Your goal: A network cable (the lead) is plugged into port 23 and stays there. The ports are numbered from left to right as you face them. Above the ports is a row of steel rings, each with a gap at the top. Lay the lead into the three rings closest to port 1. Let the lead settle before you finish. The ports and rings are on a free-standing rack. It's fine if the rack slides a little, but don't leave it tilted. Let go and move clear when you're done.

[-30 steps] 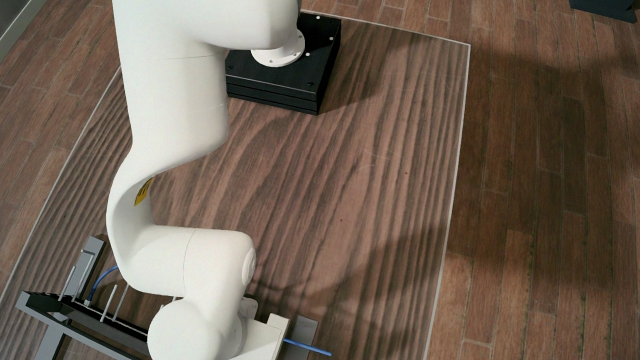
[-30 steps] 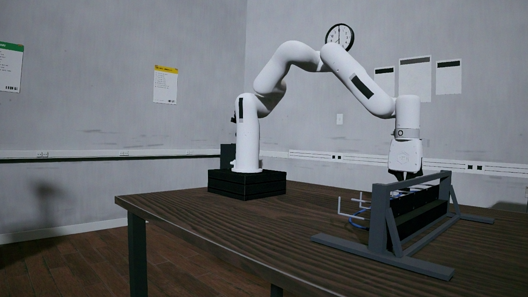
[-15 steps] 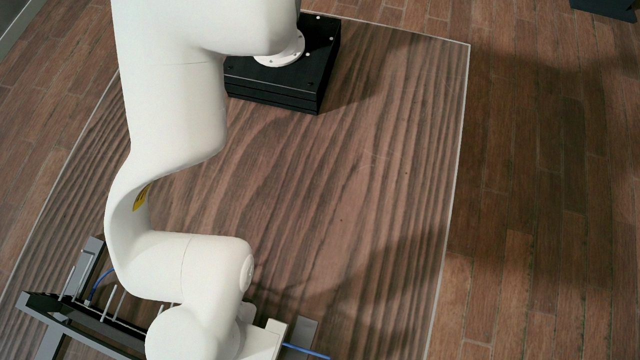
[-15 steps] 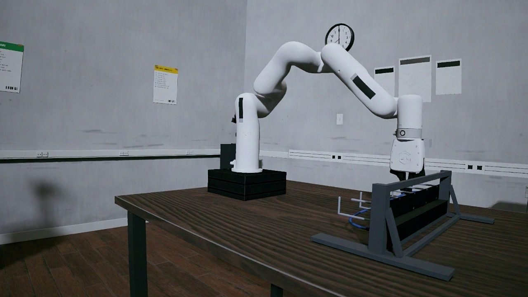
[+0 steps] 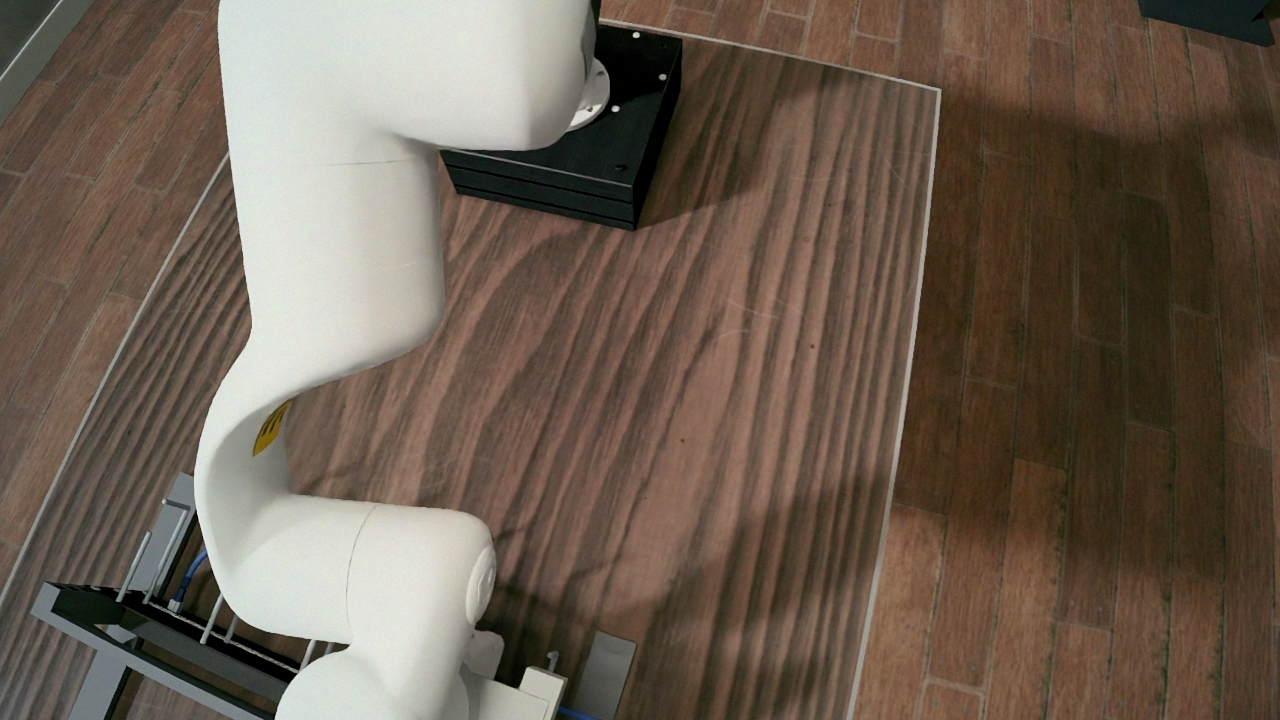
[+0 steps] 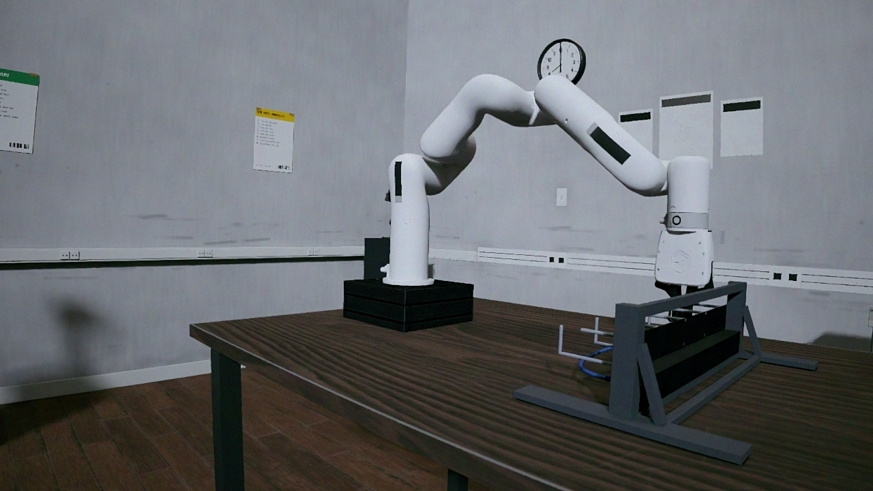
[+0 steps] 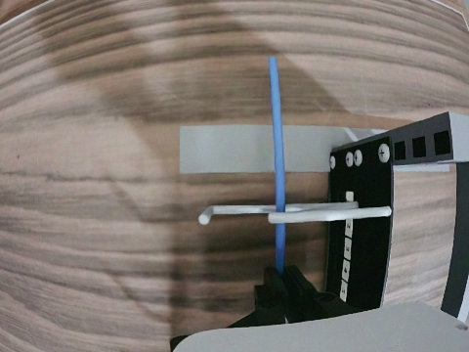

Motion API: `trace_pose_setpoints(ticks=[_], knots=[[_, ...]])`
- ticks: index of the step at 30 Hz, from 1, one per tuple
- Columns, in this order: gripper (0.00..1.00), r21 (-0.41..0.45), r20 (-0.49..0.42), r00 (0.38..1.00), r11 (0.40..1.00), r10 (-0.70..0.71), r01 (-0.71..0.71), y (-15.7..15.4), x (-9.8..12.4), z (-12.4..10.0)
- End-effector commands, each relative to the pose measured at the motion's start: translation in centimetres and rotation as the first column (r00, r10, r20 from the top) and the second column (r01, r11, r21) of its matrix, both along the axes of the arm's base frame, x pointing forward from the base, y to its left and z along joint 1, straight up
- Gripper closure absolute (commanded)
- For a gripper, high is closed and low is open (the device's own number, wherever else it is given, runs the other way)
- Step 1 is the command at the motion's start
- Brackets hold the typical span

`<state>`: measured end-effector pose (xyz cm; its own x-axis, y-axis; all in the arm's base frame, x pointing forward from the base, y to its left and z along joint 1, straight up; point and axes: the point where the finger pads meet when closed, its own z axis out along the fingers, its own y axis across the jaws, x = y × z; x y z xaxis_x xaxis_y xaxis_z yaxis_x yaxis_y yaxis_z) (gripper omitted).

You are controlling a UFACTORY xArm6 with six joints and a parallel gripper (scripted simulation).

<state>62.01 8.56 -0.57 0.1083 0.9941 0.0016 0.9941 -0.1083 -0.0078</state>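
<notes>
Lead (image 5: 195, 565) (image 6: 586, 369) (image 7: 277, 137): blue; in the top view we see its plugged end in the rack near the counter's left edge, and a short bit of it past the gripper, well in from the right edge. The arm covers the stretch between.
Gripper (image 5: 528, 698) (image 6: 681, 309) (image 7: 277, 286): clenched on the lead, fingers together, pointing down at the rack's end farther from the left edge.
Free end (image 7: 273, 60): sticks out beyond the fingers and past the rack's foot, over the counter.
End ring (image 7: 244, 209): by the low port numbers; we see the lead cross over its lower rod and under its upper one in the wrist view. Whether it sits fully down, we cannot tell.
Other two rings: hidden near the gripper, so we cannot tell how the lead lies in them.
Rack (image 5: 156, 664) (image 6: 627, 360) (image 7: 459, 139): upright, both feet on the counter; in the exterior view its near foot lies beside the long front edge.
Foot (image 5: 606, 671) (image 6: 787, 361) (image 7: 225, 149): the one under the lead's free end, well apart from the counter's left edge.
Base (image 5: 644, 134) (image 6: 366, 299): black block near the counter's top edge in our top view, left of the upper right corner.
Counter (image 5: 716, 358) (image 6: 366, 366) (image 7: 98, 147): brown wood grain, pale along the edges.
</notes>
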Motion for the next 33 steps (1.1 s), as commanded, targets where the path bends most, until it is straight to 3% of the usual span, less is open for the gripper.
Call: trace_pose_setpoints(ticks=[1,33], knots=[[1.0,0.001,0.004,1.0,1.0,0.0,0.0,0.0,0.54,0.25],[1.0,0.001,0.004,1.0,1.0,0.0,0.0,-0.1,1.44,0.25]])
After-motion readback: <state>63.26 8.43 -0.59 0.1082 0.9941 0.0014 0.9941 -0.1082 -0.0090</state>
